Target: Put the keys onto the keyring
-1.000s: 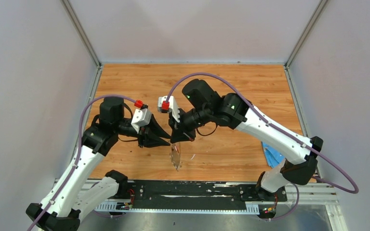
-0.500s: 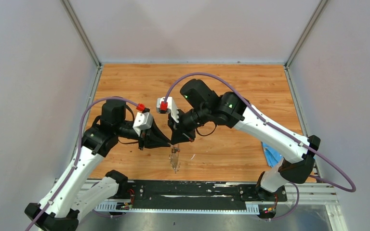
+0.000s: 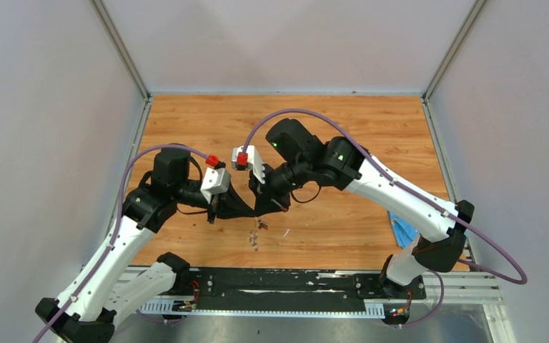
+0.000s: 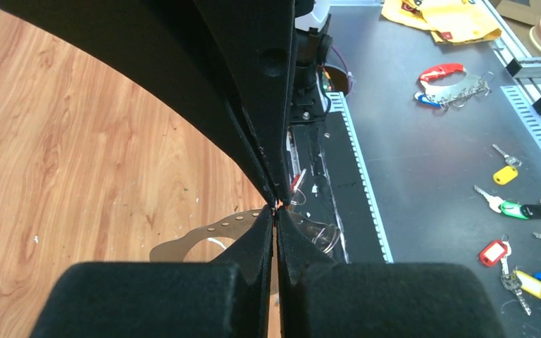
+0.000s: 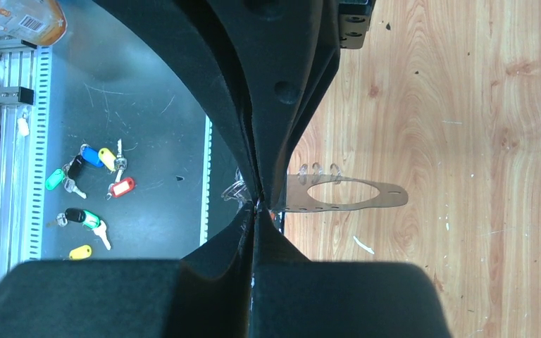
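Beside the keyring (image 5: 391, 196), left pincer (image 4: 276, 206) and right pincer (image 5: 257, 204) press fully closed.

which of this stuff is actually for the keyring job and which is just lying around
For the job: flat grey metal keyring with an oval hole; left gripper and right gripper, both shut beside it. The job's two keys are too small to make out.
Lying about: blue cloth; thin white sliver; colour-tagged keys on the grey metal bench.

Right wrist: keyring (image 5: 345, 193) left end hidden behind right gripper (image 5: 256, 205) | left wrist: its middle hidden behind left gripper (image 4: 276, 208) | top: small dangling object (image 3: 257, 232) too small to identify.
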`<state>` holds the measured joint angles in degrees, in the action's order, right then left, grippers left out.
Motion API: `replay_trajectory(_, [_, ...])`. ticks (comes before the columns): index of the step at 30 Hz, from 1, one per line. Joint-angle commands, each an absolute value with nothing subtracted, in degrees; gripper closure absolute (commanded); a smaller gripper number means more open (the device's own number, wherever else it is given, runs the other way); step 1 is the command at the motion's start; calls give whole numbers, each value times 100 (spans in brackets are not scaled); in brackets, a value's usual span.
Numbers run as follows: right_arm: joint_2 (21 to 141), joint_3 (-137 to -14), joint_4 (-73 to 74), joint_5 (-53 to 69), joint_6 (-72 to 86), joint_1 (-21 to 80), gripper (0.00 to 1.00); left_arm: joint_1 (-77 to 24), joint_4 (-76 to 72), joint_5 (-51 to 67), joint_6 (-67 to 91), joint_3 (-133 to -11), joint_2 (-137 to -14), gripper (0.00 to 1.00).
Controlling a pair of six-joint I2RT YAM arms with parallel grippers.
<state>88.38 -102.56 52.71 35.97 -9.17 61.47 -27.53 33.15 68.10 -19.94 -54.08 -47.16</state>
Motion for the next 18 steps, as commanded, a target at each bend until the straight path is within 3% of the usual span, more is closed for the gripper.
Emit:
replay_trajectory(1, [8804, -10427, 5247, 3704, -848, 6244, 100, -2809, 3331, 6504, -2144, -5442, -4720, 100])
replay_trajectory(7, [8192, -9783, 4352, 3379, -541, 6167, 74, -2799, 2945, 6497, -1730, -5448, -4599, 100])
replay_trajectory(10, [7734, -9227, 3663, 3279, -287, 6036, 59, -2804, 1373, 6550, -338, -5103, -4378, 100])
replay_trajectory(13, [7275, -8697, 2967, 3304, -79, 5858, 57, -2805, 306, 6490, 435, -4899, -4217, 100])
replay_trajectory(18, [6660, -7810, 1774, 3482, 607, 5402, 56, -2806, 210, 6607, 739, -5122, -4313, 100])
